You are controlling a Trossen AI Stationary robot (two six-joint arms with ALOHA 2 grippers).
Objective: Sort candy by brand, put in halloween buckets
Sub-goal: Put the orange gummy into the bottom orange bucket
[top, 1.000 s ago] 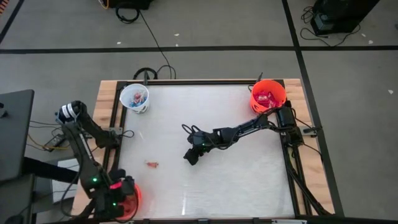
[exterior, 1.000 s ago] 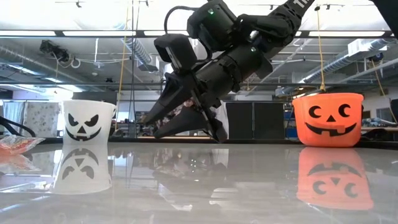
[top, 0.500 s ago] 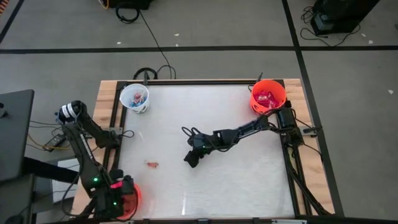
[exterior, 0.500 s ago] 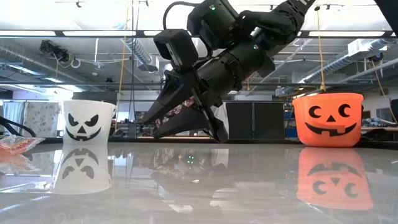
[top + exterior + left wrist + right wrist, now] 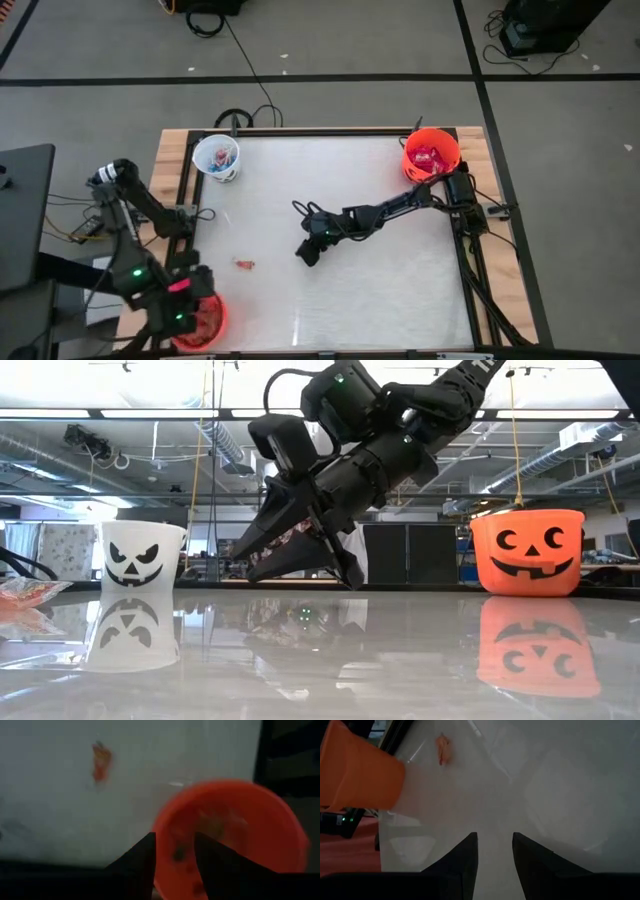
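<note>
Three halloween buckets stand on the white table: a white one (image 5: 217, 157) at the far left, an orange one (image 5: 431, 155) at the far right holding red packets, and an orange one (image 5: 208, 320) at the near left corner with candy inside. My left gripper (image 5: 175, 855) hangs open above that near-left bucket (image 5: 235, 832), with nothing between its fingers. My right gripper (image 5: 308, 252) is open and slants down just above the table's middle; only bare table shows in its gap (image 5: 495, 850). One small orange-red candy (image 5: 245, 264) lies flat on the table between the two grippers.
The white bucket (image 5: 143, 553) and the far orange bucket (image 5: 527, 552) bear jack-o'-lantern faces in the low view. A wooden frame (image 5: 170, 180) borders the table, with cables along its right side. Bare table lies near and to the right of my right gripper.
My left gripper has risen from the near-left orange bucket, and more of the bucket's inside now shows in the high view. My right gripper has kept still. The loose candy has not moved.
</note>
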